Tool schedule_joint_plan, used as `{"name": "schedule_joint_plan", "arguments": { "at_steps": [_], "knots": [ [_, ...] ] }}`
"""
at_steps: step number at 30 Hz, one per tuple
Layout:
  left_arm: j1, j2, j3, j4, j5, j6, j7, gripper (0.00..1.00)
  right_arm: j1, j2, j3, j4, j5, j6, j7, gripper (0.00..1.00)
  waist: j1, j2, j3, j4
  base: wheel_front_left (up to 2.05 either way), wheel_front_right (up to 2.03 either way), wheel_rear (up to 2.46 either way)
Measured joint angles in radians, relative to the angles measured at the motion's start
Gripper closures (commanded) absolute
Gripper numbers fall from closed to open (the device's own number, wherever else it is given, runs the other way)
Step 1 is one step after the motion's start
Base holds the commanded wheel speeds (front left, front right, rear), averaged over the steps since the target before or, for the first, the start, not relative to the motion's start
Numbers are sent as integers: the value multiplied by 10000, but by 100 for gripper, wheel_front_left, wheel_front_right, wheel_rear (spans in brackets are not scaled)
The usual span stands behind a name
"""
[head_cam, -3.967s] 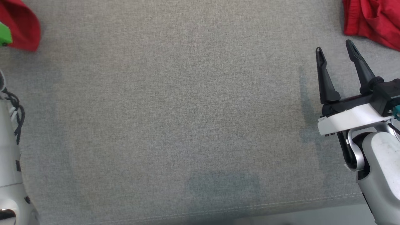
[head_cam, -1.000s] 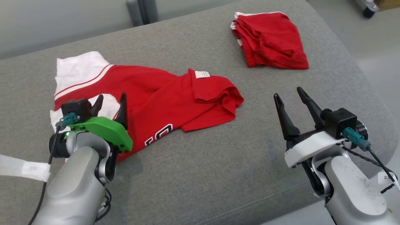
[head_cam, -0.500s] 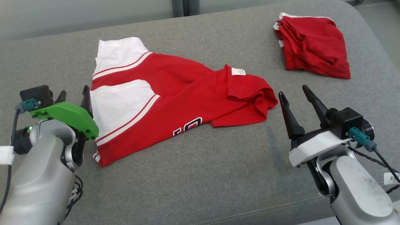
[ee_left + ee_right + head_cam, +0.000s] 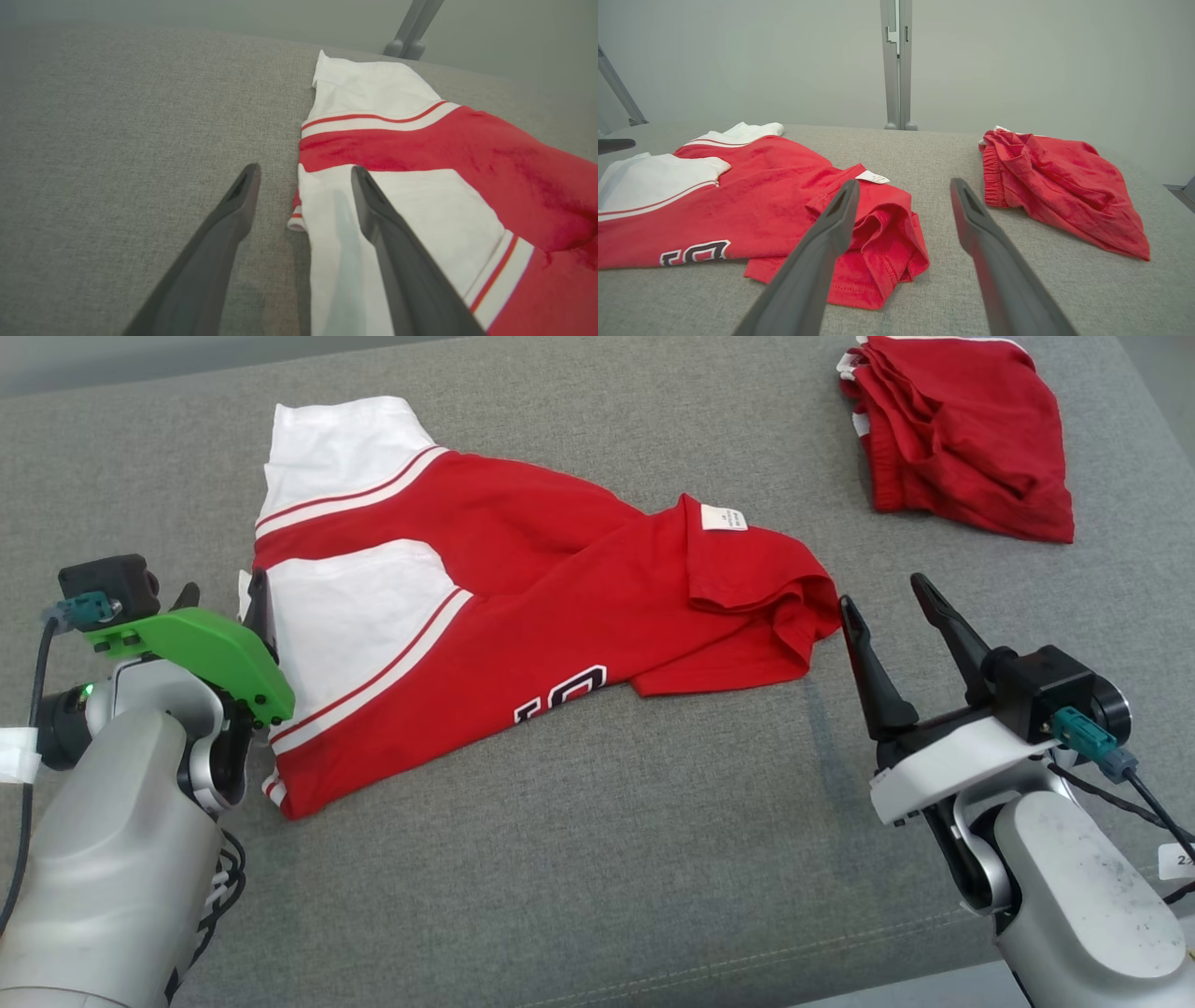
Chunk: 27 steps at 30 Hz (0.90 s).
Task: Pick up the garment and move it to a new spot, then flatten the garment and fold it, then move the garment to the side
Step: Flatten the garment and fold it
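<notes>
- Left gripper (image 4: pixel 226 593), earlier over the garment (image 4: pixel 523 579), is straddling its nine-o'clock edge, spread.
- Right gripper (image 4: pixel 882 595) is hovering spread at three o'clock.
- Pickup is probably starting; pinching next.

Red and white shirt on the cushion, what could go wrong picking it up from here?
The left gripper straddles the shirt edge, jaws open; it might pinch only one layer. The shirt's right end is bunched near the right gripper, so a grab there may trap folds. The folded red garment lies close; a rightward move could snag it.
</notes>
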Motion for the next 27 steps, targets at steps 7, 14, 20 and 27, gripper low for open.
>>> {"name": "schedule_joint_plan", "arguments": {
  "at_steps": [7,14,20,27],
  "knots": [
    [-3,4,-36,320,2,0,157,0,-43,2,105,-8,-6,6,13,0,0,0,29,-33,0,0,0],
    [-8,15,-31,573,2,0,199,0,-60,58,276,-15,-52,33,102,0,0,0,45,-227,0,0,0],
    [-29,10,-52,642,2,0,205,0,-60,58,286,-15,-52,42,146,0,0,0,84,-441,0,0,0],
    [-267,-69,-109,811,8,-13,184,84,-59,40,205,-17,-52,27,146,0,0,0,128,-524,0,0,0]
  ]
}}
